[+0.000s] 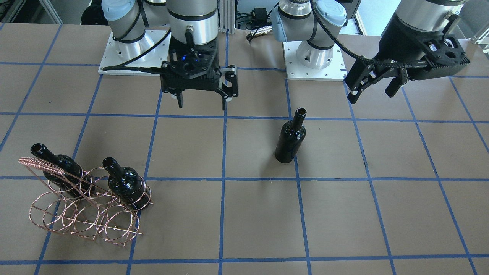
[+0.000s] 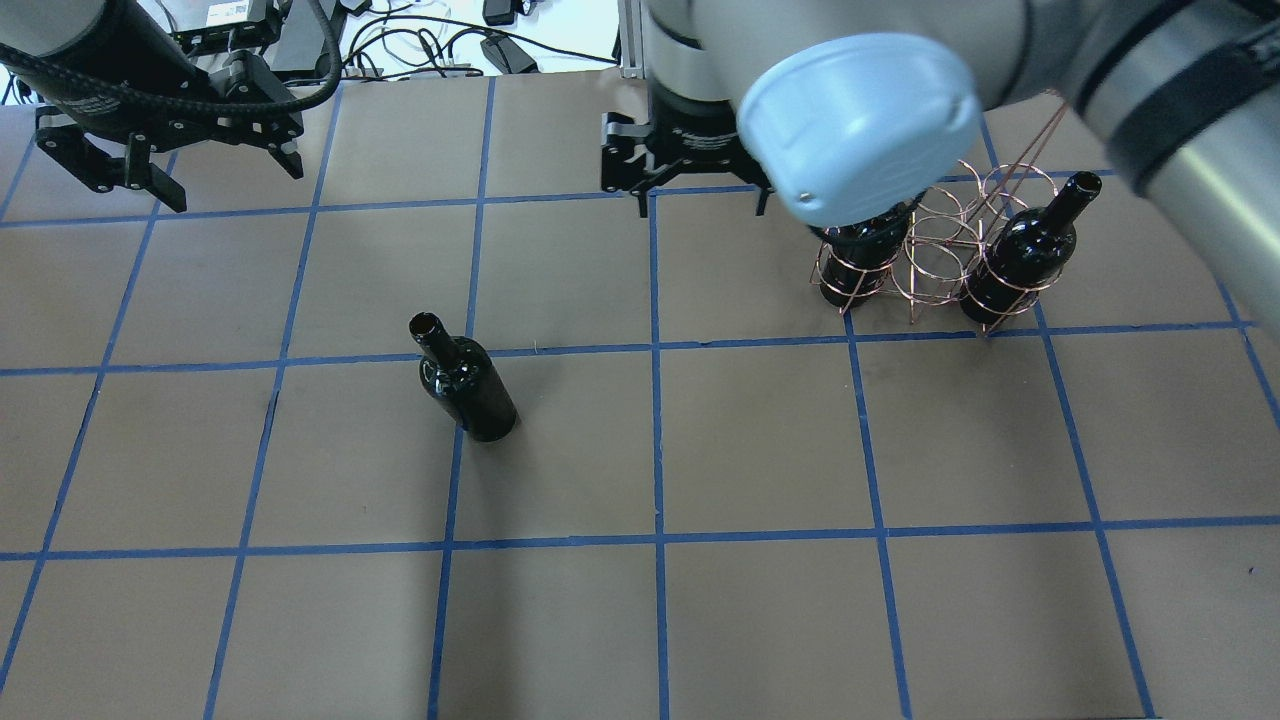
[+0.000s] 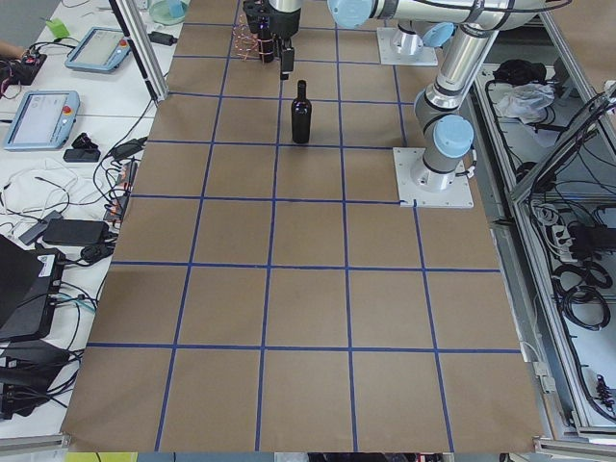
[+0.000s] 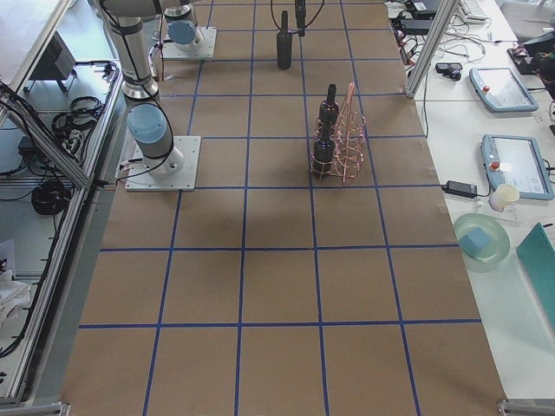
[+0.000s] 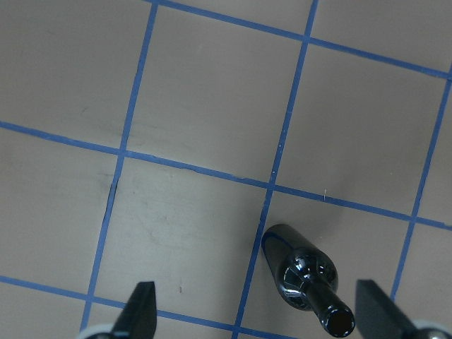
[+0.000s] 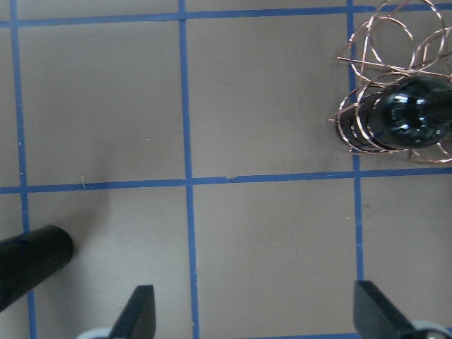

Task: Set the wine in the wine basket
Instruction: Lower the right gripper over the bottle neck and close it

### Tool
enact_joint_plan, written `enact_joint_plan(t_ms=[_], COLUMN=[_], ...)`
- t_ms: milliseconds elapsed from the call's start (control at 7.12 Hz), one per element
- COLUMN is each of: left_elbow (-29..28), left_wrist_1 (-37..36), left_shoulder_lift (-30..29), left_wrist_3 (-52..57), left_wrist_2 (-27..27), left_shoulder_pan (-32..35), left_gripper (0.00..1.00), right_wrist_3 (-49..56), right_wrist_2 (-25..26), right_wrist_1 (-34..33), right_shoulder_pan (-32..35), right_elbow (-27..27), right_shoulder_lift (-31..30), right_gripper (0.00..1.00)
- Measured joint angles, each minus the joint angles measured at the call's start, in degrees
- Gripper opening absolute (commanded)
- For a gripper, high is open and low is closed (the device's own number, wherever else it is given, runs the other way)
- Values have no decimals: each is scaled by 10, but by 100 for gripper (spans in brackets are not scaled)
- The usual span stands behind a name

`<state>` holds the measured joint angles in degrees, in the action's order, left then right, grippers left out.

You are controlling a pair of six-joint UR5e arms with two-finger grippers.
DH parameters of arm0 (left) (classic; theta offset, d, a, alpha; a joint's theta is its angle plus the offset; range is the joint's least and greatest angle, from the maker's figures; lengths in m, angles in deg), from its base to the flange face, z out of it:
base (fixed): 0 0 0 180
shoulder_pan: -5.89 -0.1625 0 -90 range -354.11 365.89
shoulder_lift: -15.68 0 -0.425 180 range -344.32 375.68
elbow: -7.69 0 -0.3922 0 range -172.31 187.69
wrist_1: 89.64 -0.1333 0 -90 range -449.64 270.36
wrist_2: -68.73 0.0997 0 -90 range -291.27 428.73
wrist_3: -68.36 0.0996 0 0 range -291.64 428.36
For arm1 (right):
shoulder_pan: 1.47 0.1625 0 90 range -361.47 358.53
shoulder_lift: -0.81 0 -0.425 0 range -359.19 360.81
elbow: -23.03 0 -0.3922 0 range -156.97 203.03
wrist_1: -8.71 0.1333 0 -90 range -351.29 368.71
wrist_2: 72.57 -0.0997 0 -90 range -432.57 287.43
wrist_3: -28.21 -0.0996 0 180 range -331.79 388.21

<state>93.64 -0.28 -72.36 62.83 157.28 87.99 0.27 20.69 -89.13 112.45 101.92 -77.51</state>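
One glossy black wine bottle (image 1: 291, 139) stands upright and alone on the table, also in the overhead view (image 2: 465, 380) and the left wrist view (image 5: 304, 279). The copper wire basket (image 1: 84, 214) holds two alike bottles (image 1: 126, 183) in its rings; it also shows in the overhead view (image 2: 935, 250). My left gripper (image 1: 373, 93) is open and empty, raised above the table, off to the side of the lone bottle. My right gripper (image 1: 202, 104) is open and empty, hanging between the lone bottle and the basket. The right wrist view shows one basket bottle (image 6: 409, 120).
The brown table (image 2: 760, 450) has a blue tape grid. The two arm bases (image 1: 313, 57) stand at the robot's side of it. Tablets, cables and a bowl lie on side benches (image 4: 512, 165) beyond the table's edge.
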Motion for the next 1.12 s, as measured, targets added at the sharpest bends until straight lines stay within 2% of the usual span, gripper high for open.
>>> enact_joint_plan(t_ms=[281,702,1124], left_elbow=[0,1,1], left_wrist_1=[-11,-20,-25], left_shoulder_lift=[0,-4,-5], left_wrist_3=[13,14,14], left_wrist_2=[5,7,18], left_shoulder_pan=[-1,-1,-2], left_gripper=[100,100,100], right_wrist_3=[-113,-228,-267], right_wrist_2=[-1,-2,-2], right_wrist_1=[-32,-72,-82], right_shoulder_pan=[67,142,172], right_elbow=[-13,-36,-63], right_shoulder_lift=[34,80,114], right_gripper=[98,93,93])
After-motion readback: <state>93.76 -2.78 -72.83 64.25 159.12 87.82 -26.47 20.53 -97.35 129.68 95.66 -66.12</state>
